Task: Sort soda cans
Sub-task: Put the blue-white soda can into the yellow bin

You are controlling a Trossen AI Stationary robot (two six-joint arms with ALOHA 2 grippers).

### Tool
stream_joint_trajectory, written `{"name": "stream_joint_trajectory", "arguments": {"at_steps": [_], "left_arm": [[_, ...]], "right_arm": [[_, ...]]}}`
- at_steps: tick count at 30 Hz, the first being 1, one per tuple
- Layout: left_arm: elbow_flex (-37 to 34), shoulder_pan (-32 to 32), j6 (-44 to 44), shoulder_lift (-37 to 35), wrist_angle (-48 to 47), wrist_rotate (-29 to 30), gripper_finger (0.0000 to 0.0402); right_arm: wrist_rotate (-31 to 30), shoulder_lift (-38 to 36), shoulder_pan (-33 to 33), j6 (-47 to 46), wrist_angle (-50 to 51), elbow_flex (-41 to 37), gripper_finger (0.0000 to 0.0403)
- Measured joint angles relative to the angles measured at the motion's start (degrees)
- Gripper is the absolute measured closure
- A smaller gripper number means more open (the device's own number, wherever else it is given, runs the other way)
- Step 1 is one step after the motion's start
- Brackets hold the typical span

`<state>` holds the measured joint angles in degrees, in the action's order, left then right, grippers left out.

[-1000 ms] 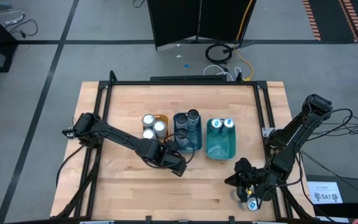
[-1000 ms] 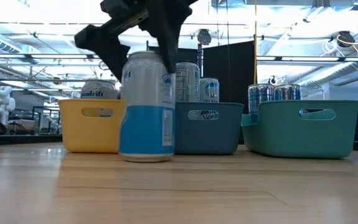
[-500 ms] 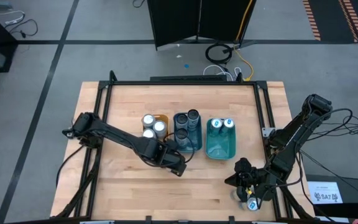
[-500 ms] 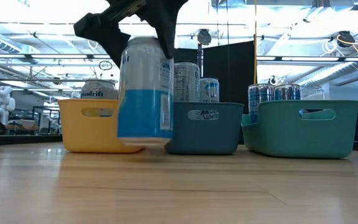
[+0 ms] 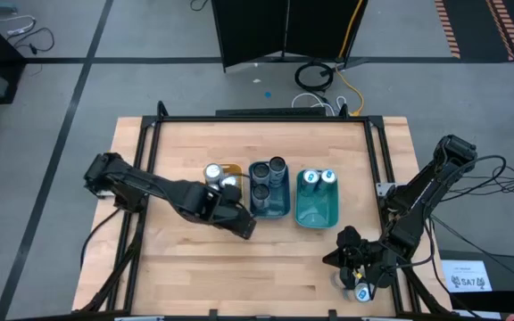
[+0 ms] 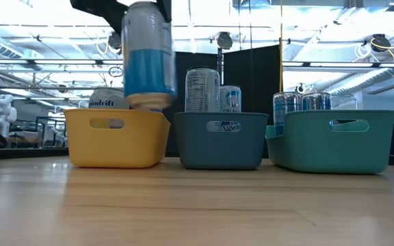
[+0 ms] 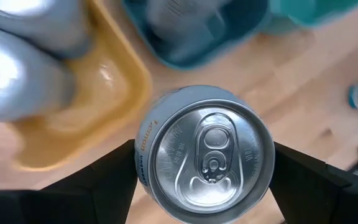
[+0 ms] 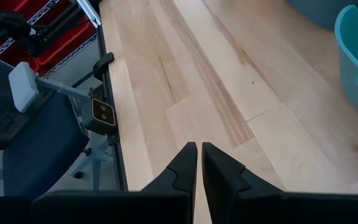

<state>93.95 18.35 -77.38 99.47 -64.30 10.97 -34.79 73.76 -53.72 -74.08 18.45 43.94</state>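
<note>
A silver soda can with a blue band (image 6: pixel 148 58) hangs in the air, with my left gripper (image 5: pixel 237 220) shut on it just on the near side of the yellow tray (image 6: pixel 115 140). In the left wrist view the can's round top (image 7: pixel 205 152) sits between my two dark fingers. Silver cans (image 5: pixel 212 172) stand in the yellow tray, dark ones (image 5: pixel 277 165) in the dark blue tray (image 6: pixel 221 140), and blue-marked ones (image 5: pixel 319 177) in the teal tray (image 6: pixel 334 140). My right gripper (image 8: pixel 199 158) waits shut near the table's front right corner. My left gripper pinches the can's upper side walls (image 7: pixel 143 155) between its two fingers (image 7: pixel 104 180), one on each side. The fingers come from above, pointing steeply down. The can hangs upright, clear of the table, its base about level with the yellow tray's rim in the low view.
The three trays stand in a row across the middle of the table. Bare wood (image 5: pixel 266 267) lies in front of them. A small blue-and-white round thing (image 5: pixel 361 292) shows by my right arm at the front right edge. A black frame runs along the table's sides.
My left gripper has risen with the can and drawn toward the yellow tray, to the far left. The can stood on the table a second ago and now hangs upright, well clear of it.
</note>
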Motion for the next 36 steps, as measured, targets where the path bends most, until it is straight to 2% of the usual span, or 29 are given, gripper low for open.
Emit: {"name": "stream_joint_trajectory", "arguments": {"at_steps": [9,22,36], "left_arm": [[0.0,-3.0,-1.8,-2.7,-9.9,4.4,0.0085],[-2.4,-4.9,-1.8,-2.3,-7.0,7.2,0.0085],[-2.4,-4.9,-3.3,5.9,-4.8,5.8,0.0075]], "right_arm": [[-0.2,0.0,0.0,-0.2,-0.1,0.0,0.0387],[-0.2,0.1,0.0,-0.4,-0.2,0.0,0.0387],[-0.2,0.2,0.0,-0.2,-0.2,0.0,0.0387]]}}
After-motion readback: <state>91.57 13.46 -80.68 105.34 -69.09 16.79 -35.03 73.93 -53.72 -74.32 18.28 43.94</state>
